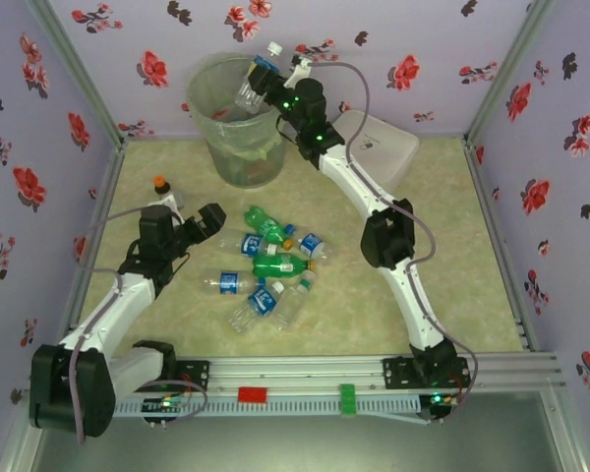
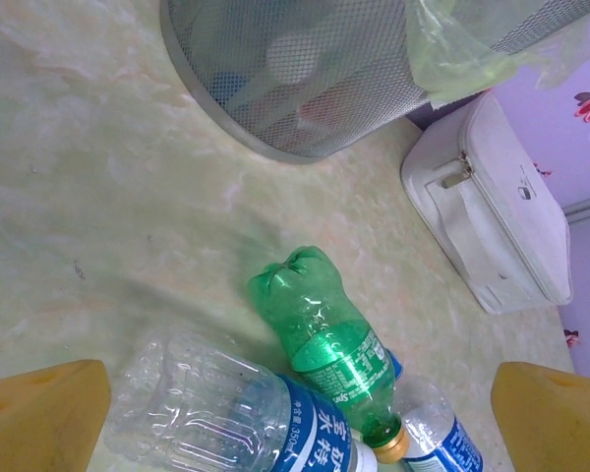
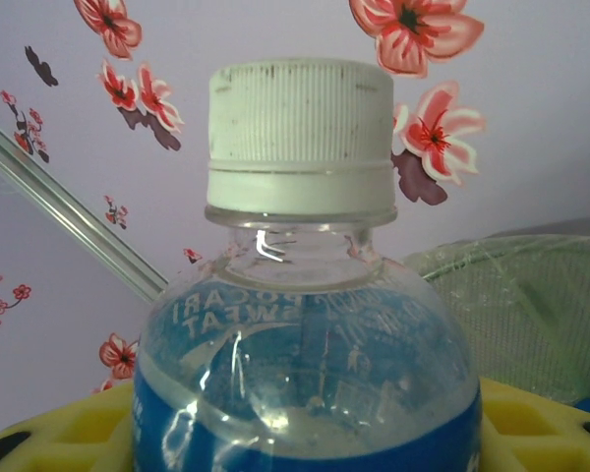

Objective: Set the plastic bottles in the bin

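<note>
Right gripper (image 1: pixel 265 73) pinches one white-capped bottle (image 1: pixel 248 91), clear with a blue label, tilted above the rim of the single bin (image 1: pixel 208 138) at the far side of the table (image 1: pixel 452 275). Left gripper (image 1: pixel 205 224) stands spread beside a pile lying on the table: two green bottles (image 1: pixel 266 224) and about five clear bottles (image 1: pixel 226 283). One white box (image 1: pixel 388 147) lies right of the bin.

From the left wrist, yellow fingers (image 2: pixel 39 418) stand wide apart over one green bottle, with two clear blue-labelled ones touching it; the bin's mesh wall and the box lie beyond.

From the right wrist, the white-capped bottle, its cap ribbed, sits clamped between yellow pads (image 3: pixel 59 433), with the bin's greenish liner (image 3: pixel 531 305) behind.
</note>
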`<state>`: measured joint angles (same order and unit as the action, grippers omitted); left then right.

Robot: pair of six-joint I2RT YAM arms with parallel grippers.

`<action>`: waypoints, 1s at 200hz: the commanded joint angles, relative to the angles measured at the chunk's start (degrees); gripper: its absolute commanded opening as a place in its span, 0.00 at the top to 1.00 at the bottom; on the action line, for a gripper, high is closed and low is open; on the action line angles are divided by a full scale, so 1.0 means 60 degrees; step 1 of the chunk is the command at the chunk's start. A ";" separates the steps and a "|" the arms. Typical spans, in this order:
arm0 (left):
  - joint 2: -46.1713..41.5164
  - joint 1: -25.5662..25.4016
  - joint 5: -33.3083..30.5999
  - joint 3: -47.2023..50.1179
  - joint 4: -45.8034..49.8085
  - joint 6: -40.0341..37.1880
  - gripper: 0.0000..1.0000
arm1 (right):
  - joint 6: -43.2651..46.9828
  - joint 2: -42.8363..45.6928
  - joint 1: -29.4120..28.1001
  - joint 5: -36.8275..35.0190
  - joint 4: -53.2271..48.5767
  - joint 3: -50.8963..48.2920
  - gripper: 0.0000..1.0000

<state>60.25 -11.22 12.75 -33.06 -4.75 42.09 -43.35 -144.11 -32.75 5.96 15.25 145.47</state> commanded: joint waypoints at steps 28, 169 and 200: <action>-0.0322 0.0040 0.0204 0.0105 0.0336 -0.0080 0.00 | 0.0563 -0.0426 -0.0137 -0.0621 0.0493 0.0746 0.43; -0.0271 0.0011 0.0189 -0.0444 0.1440 -0.0499 0.00 | 0.1924 0.3164 -0.0141 -0.0114 -0.0156 -0.2778 0.00; -0.0329 -0.0067 0.0189 -0.0540 0.1749 -0.0303 0.00 | 0.2210 0.5104 -0.0137 -0.0159 0.0251 -0.5756 0.00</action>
<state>58.63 -11.27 13.15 -34.13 2.85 40.93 -33.10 -121.71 -33.39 4.47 13.26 120.92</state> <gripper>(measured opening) 0.998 0.996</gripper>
